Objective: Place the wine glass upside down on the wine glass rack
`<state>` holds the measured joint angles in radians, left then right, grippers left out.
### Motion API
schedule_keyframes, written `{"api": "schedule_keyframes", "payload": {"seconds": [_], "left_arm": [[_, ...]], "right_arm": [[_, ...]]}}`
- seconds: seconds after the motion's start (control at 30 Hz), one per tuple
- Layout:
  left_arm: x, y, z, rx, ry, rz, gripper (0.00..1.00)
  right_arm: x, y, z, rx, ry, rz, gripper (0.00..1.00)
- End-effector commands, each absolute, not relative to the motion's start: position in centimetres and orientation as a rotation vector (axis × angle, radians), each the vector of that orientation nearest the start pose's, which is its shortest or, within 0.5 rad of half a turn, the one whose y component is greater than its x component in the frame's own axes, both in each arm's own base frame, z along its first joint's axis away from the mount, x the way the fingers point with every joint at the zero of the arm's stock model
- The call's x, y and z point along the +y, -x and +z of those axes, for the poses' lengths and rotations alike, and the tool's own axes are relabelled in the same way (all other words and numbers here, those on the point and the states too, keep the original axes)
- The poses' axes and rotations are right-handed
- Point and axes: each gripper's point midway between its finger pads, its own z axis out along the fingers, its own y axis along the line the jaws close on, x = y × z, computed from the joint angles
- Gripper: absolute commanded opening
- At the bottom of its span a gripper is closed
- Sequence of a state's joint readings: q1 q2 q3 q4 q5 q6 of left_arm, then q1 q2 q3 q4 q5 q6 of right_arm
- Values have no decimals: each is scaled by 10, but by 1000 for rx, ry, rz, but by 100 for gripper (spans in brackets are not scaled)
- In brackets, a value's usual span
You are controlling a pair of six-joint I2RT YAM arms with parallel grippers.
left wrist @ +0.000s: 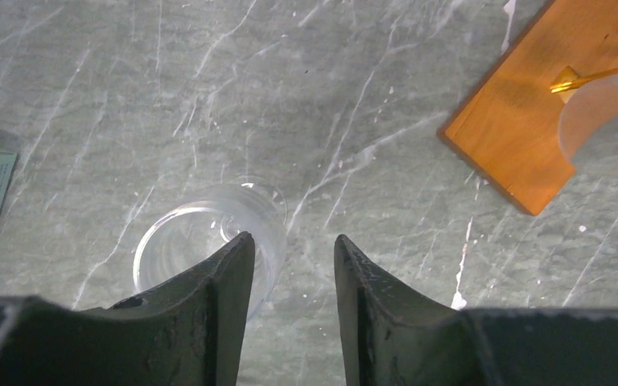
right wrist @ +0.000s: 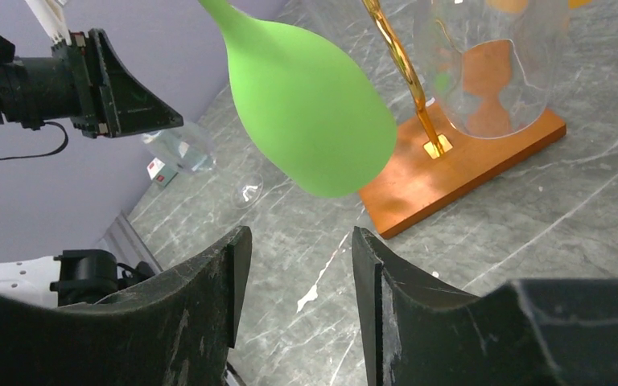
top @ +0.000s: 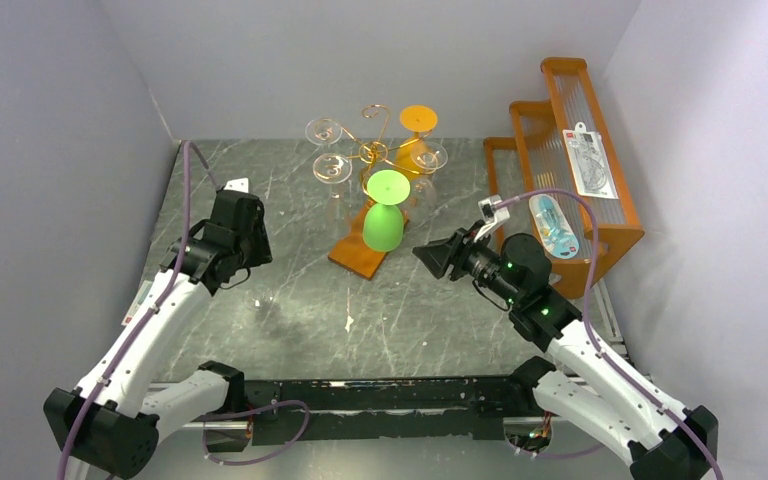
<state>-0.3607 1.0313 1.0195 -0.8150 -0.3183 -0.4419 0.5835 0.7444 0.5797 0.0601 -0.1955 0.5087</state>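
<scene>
Left gripper jaws apart over clear wine glass on the desk, right gripper parted, empty, facing green glass hanging inverted on wine glass rack

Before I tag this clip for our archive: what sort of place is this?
Probably a lab test cell: plain grey walls enclose a marble-look table, the left arm and right arm bolted at its edge.
</scene>
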Motion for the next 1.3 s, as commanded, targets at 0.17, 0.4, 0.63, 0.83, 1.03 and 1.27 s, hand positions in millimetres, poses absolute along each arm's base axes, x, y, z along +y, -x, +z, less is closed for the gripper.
{"api": "schedule_keyframes", "payload": {"seconds": [0.17, 0.4, 0.63, 0.83, 1.03, 1.27], "left_arm": [[-41, -253, 184, 2359, 282, 86, 53], [-55, -255, 159, 2430, 276, 29, 42], [-61, -258, 170, 2438, 225, 1, 11], [-97, -252, 202, 2381, 97, -288, 5], [-145, -233, 216, 2297, 40, -689, 5], [-198, -214, 215, 2174, 92, -1150, 5]], "right_arm": [[228, -232, 251, 1740, 240, 1032, 52], [227, -229, 254, 1744, 235, 1037, 51], [225, -228, 246, 1748, 205, 1047, 51], [218, -238, 226, 1864, -8, 1043, 52], [225, -230, 189, 2006, -358, 1225, 51], [245, -220, 151, 2149, -668, 1329, 52]]}}
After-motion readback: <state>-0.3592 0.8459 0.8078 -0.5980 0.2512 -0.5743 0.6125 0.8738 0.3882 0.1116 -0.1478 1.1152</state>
